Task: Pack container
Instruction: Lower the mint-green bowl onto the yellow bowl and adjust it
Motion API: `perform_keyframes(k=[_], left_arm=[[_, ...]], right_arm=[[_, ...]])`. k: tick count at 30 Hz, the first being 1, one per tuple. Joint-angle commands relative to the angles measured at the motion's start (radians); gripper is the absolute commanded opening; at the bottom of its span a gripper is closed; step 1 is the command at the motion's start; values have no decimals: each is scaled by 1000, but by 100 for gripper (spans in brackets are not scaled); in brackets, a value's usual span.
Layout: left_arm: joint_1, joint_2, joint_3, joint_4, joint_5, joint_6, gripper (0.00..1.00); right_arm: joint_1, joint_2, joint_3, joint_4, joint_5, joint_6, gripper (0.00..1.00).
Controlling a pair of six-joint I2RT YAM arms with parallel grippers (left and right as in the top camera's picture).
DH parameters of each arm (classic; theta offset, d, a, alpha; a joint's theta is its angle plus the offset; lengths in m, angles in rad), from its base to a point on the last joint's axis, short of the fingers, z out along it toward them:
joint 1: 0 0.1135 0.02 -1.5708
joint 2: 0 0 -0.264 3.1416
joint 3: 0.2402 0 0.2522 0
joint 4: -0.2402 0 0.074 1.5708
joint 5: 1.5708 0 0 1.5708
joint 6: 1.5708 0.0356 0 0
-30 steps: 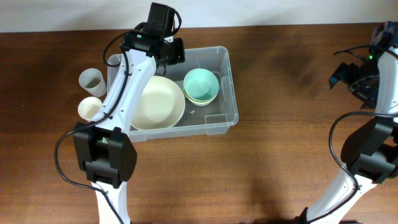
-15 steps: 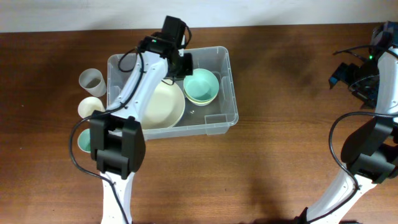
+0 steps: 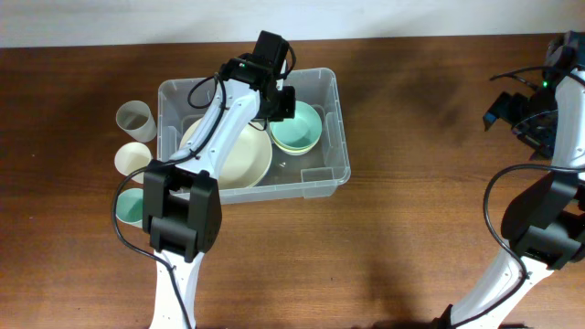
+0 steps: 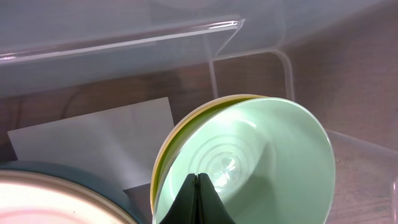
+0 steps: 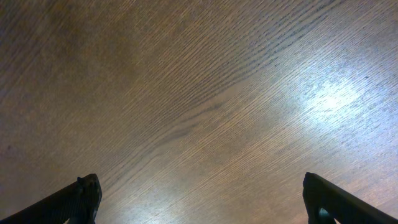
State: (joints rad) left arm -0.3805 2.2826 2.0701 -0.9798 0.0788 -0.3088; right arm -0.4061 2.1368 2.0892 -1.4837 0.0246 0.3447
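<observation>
The container (image 3: 339, 175) is a clear plastic bin at the table's left middle. Inside it lie a wide cream bowl (image 3: 236, 157) and a mint green bowl (image 3: 298, 128) nested in a yellow-green one. My left gripper (image 3: 281, 99) hangs over the green bowl's left rim, shut and holding nothing. In the left wrist view its tips (image 4: 198, 178) meet above the mint bowl (image 4: 267, 155), with the container's white label (image 4: 93, 143) and far wall (image 4: 124, 43) behind. My right gripper (image 5: 202, 200) stands open over bare wood at the far right (image 3: 528, 111).
Three cups stand outside the container's left side: a pale grey one (image 3: 135, 118), a cream one (image 3: 132, 158) and a teal one (image 3: 129, 206). The left arm reaches across the container's left half. The cream bowl (image 4: 43, 202) sits on a teal dish.
My left gripper has travelled down and slightly right from the middle of the container's back side to above the green bowls, still shut. The right arm has stayed put.
</observation>
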Motion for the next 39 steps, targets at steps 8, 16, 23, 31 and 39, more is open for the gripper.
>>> perform_keyframes(k=[8, 16, 23, 31, 39], left_arm=[[5, 12, -7, 44, -32, 38, 1], [50, 12, -7, 38, -56, -5, 1], [60, 12, -7, 6, -56, -4, 1], [58, 12, -5, 31, -48, -4, 1], [60, 12, 0, 24, 47, 47, 1]], right_arm=[[0, -4, -5, 1, 2, 11, 99], [0, -4, -5, 1, 3, 11, 99], [0, -4, -5, 1, 3, 11, 99], [0, -4, -5, 1, 3, 11, 99], [0, -4, -5, 1, 2, 11, 99]])
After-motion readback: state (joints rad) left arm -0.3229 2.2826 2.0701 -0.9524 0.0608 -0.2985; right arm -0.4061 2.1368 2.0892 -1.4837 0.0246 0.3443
